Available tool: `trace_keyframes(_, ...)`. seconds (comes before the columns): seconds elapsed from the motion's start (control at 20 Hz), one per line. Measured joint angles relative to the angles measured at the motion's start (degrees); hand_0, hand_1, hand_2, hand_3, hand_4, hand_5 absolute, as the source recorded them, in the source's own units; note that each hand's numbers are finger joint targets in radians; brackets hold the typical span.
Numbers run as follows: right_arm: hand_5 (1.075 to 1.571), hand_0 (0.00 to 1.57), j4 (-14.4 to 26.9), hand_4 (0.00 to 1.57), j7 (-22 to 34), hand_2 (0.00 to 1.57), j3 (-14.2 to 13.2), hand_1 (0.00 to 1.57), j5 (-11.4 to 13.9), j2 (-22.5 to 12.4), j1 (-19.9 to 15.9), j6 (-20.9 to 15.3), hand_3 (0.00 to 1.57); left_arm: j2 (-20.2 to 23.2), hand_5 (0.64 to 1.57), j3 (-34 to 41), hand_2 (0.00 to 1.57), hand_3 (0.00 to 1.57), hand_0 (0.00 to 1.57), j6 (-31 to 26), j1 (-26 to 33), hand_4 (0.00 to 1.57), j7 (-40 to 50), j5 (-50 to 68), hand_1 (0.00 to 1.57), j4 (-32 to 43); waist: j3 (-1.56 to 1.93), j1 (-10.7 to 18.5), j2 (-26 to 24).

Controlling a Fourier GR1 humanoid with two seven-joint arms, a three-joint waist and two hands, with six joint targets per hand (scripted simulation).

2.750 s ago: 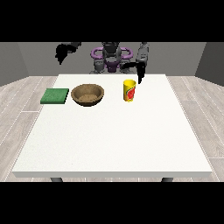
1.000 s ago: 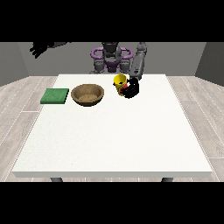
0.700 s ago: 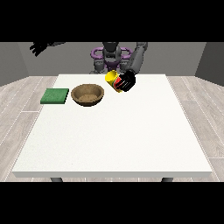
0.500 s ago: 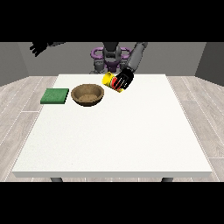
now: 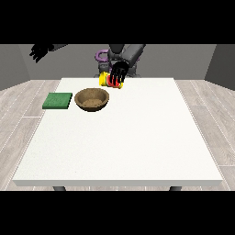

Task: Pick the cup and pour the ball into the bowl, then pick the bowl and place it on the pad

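Hand at the view's left (image 5: 42, 50) is raised high off the table, well left of and above the bowl, fingers spread and relaxed, holding nothing. One green pad (image 5: 58, 100) lies flat on the white table (image 5: 124, 137), just left of the bowl, apart from it. One brown bowl (image 5: 92, 98) sits upright on the table, opening up; it is empty inside. One cup (image 5: 110, 80), yellow with a red band, is up in the air above and just right of the bowl's far rim, not touching it. Cup is tipped over on its side: long axis roughly level, running left-right, with the yellow end that shows pointing left toward the bowl side; which end is the mouth can't be told. Hand at the view's right (image 5: 119, 74) has its fingers curled over the cup from above and right, gripping it, dark fingers across the red band. Ball can't be made out anywhere. Robot torso sits behind the bowl past the far table edge.
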Motion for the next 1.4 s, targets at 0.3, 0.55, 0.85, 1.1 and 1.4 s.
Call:
trace_keyframes(0.3,1.555,0.00,3.0,0.70,-0.2,0.00,0.4,0.00,1.0,-0.2,-2.1,-0.4,0.29,-0.9,1.569,-8.1,1.57,1.57,1.45,-7.4,-5.3,1.09,11.5,-9.1,1.45,1.3,-0.06,-0.1,-1.6)
trace_keyframes(0.55,1.553,0.00,4.7,0.69,-0.8,0.00,1.6,0.00,1.8,1.0,-4.2,-0.9,0.33,-1.1,1.571,-14.1,1.34,1.55,0.41,-16.2,-8.3,1.02,17.2,-14.6,0.41,0.0,-0.08,-1.1,-1.6)
trace_keyframes(0.85,1.550,0.00,7.5,0.71,-2.5,0.00,2.0,0.00,2.9,1.2,-4.7,-0.8,0.17,-1.2,1.571,-20.2,1.14,1.57,0.00,-26.9,-6.2,1.12,19.4,-17.1,0.00,-8.0,-0.13,-1.1,-2.0)
trace_keyframes(1.1,1.551,0.00,7.7,0.74,-0.7,0.00,1.9,0.00,3.2,1.6,-5.3,-3.7,0.11,-0.7,1.570,-19.4,1.50,1.54,0.32,-30.2,-5.0,1.11,18.3,-17.4,0.32,-13.2,-0.17,1.7,-3.9)
trace_keyframes(1.4,1.556,0.00,8.4,0.76,-2.1,0.00,-0.4,0.00,3.4,1.0,-4.9,-6.7,0.11,3.6,1.555,-8.1,1.19,0.88,0.80,-20.2,-2.0,1.30,13.0,-7.4,0.80,-21.3,-0.33,8.2,-3.0)
